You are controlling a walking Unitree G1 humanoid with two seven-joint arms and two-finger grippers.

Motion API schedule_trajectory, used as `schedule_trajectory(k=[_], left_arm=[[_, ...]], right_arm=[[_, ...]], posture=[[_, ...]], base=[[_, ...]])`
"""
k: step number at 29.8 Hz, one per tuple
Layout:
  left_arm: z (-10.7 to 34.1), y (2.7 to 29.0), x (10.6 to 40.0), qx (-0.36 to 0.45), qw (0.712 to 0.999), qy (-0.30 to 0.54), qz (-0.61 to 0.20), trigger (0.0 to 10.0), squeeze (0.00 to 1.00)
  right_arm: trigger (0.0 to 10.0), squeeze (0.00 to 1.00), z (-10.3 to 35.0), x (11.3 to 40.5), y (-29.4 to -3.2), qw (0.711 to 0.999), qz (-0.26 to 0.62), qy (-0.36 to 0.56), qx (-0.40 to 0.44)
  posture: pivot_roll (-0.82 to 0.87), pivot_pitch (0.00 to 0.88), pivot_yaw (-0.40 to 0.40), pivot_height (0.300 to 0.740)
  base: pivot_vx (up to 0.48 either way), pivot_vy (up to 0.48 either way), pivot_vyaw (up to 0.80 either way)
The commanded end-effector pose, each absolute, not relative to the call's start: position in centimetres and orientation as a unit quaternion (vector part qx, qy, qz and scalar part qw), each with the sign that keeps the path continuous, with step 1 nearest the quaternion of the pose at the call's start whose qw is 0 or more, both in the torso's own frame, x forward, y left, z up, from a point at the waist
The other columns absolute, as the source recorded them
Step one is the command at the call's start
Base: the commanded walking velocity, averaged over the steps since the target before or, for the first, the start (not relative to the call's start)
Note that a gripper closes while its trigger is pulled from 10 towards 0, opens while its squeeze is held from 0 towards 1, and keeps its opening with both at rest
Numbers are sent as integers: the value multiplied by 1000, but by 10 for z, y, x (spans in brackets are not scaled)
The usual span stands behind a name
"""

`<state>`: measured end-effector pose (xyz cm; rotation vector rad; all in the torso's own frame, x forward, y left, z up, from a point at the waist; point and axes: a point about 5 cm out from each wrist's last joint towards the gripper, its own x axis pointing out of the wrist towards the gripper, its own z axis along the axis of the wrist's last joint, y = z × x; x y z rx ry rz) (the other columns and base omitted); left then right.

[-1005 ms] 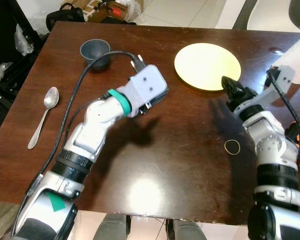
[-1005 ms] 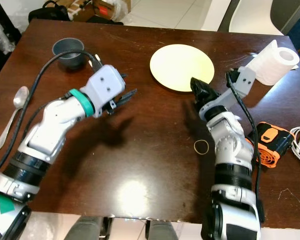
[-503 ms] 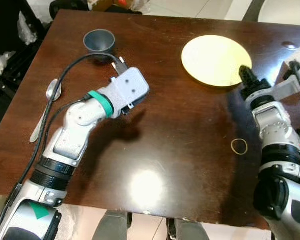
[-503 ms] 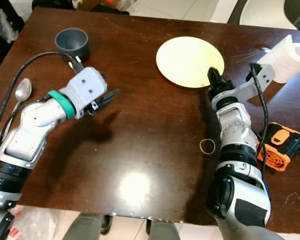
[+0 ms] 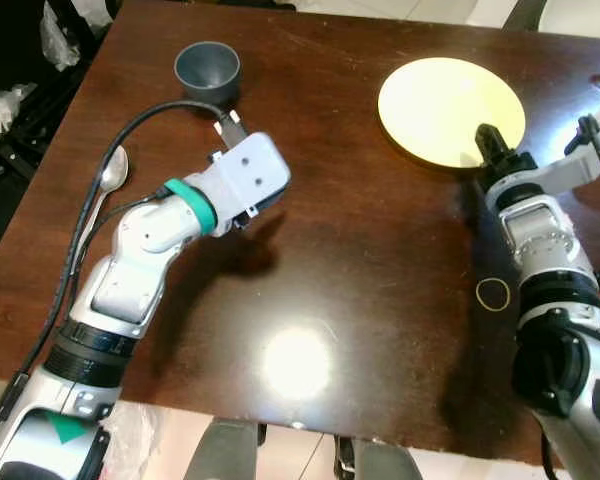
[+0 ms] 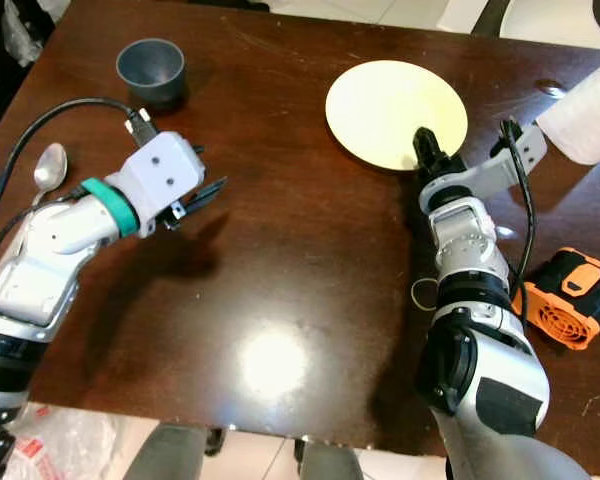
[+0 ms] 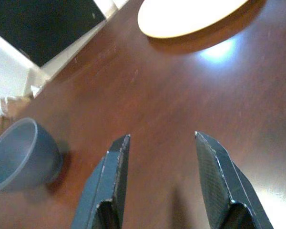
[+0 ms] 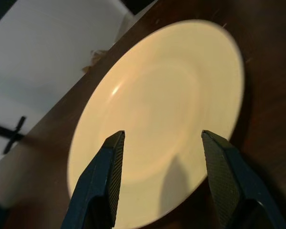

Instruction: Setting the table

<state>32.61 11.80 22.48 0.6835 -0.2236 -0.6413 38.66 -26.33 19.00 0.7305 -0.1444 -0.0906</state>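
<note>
Spoon lengthwise — bowl far-pointing

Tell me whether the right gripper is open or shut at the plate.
Open. The right gripper has its two black fingers spread apart over the near edge of the yellow plate, with nothing between them.

Head stereo overhead, wrist cameras close along fingers

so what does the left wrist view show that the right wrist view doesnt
Left wrist view: a grey bowl standing on the table, seen past the open left gripper, which has nothing between its fingers. Right wrist view: the open right gripper up close over the near rim of the plate. Both: the yellow plate and the dark wooden table.
</note>
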Motion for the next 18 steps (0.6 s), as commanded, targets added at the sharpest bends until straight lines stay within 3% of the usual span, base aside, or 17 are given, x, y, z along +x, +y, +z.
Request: schedule_trajectory(k=[1,11,18], left_arm=[[222,120,323,331,886,-98,-311,10000,0],[221,113,325,326,883,-93,-324,10000,0],[223,116,322,331,881,-87,-326,10000,0]], right_arm=[[10000,0,191,387,-265,935,-61,-76,340],[10000,0,204,380,-287,924,-158,-131,322],[10000,0,194,381,-293,881,-172,-120,423]], posture=[[307,229,95,740],[277,223,115,740],[309,225,125,740]], base=[[0,0,0],[0,0,0],[0,0,0]])
